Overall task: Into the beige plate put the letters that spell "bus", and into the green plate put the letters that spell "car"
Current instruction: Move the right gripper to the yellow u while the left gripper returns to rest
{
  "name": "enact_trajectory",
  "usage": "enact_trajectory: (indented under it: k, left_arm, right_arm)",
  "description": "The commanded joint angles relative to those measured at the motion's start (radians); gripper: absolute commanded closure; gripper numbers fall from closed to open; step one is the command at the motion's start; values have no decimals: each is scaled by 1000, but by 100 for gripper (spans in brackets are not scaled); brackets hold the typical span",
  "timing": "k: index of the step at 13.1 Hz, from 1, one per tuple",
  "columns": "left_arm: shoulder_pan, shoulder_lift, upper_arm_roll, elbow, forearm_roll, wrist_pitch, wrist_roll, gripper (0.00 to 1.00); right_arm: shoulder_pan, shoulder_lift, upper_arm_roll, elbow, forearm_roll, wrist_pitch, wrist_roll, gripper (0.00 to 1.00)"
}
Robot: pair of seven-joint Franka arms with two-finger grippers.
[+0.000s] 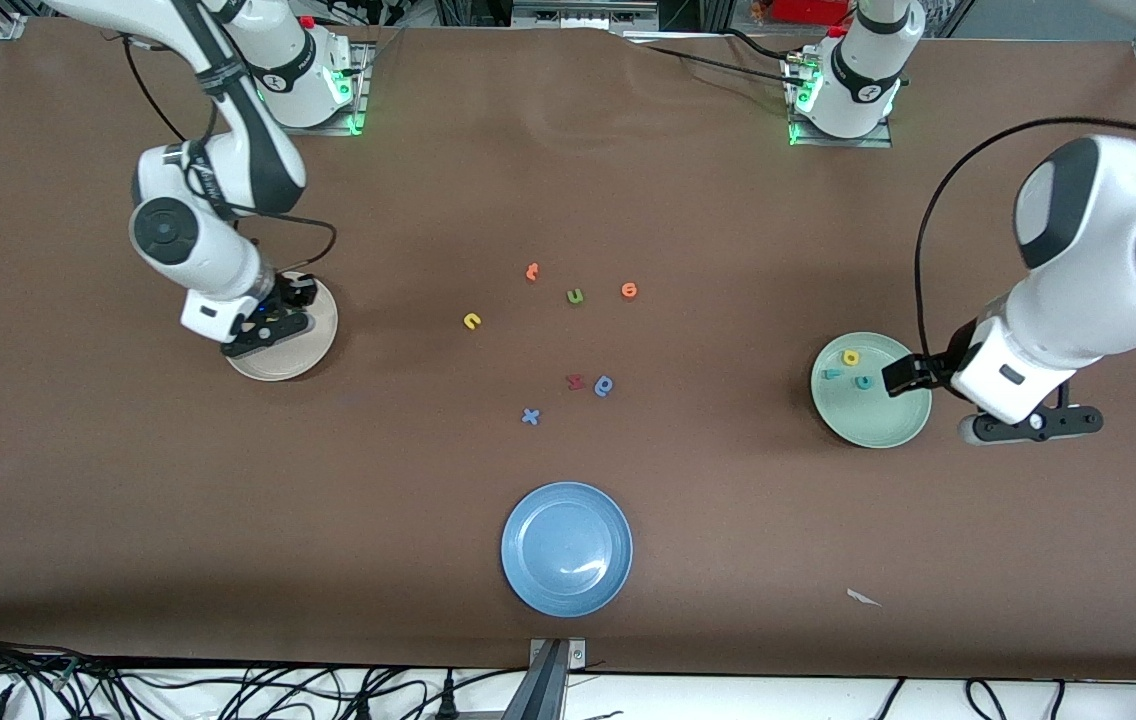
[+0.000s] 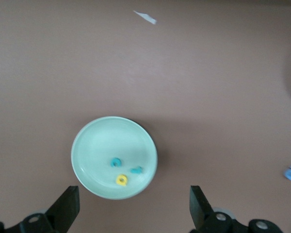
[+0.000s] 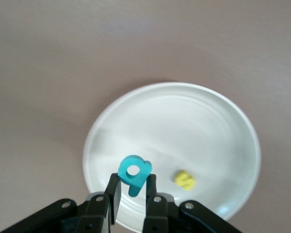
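Over the beige plate (image 1: 313, 345) the right hand (image 3: 132, 190) is clenched on the teal "b" (image 3: 134, 174), directly above the plate's floor beside the yellow "s" (image 3: 185, 179); only a drop remains. The yellow "u" (image 1: 472, 321) waits mid-counter, nearer this arm. The left hand (image 2: 133, 206) hangs released beside the green plate (image 1: 893, 425).

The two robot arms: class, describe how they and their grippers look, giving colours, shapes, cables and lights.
Both arms have glossy white rounded shells with dark grey joint bands and round caps. Black cables loop along them, and green lights glow at their bases. The left gripper and the right gripper each have two black fingers.
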Motion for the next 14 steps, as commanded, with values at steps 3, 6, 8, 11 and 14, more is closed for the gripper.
enact_trajectory:
  k: [3,6,8,11,14]
  left_arm:
    - [48,-6,-2,104,-66,-132,203,0]
    - [70,-37,1,98,-75,-132,232,0]
    - [67,-52,-3,95,-67,-137,232,0]
    - [61,-66,-17,100,-49,-149,228,0]
    - [55,-83,-20,100,-46,-151,226,0]
  right_arm:
    - [-14,-10,0,-16,-2,-4,-31,30]
    - [-12,-9,2,-15,12,-3,-6,29]
    - [9,8,11,-10,59,22,38,29]
    - [182,63,14,4,149,157,182,29]
    - [331,116,13,76,147,178,421,29]
